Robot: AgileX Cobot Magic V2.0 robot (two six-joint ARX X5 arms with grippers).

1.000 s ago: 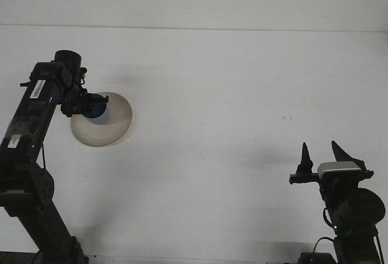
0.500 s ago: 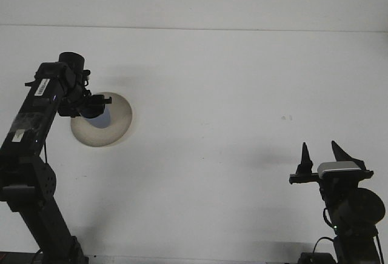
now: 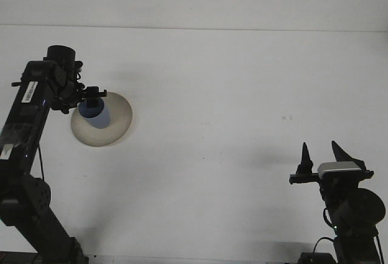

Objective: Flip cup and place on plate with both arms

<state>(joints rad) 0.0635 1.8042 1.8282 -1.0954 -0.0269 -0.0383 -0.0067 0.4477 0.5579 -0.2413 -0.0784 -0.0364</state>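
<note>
Both arms are black. The left arm (image 3: 27,131) has boxy links with white labels on its side, a thin black cable beside it and a round joint lower down. The right end effector (image 3: 319,158) has two pointed black fingers above a light grey block.

Table (image 3: 230,125): smooth matt white, w/ a few faint specks at right. Plate (image 3: 118,118), upper left: cream, matt-looking; cup (image 3: 95,117) on it: blue, smooth, prob. plastic. Both arms: matt black.
</note>
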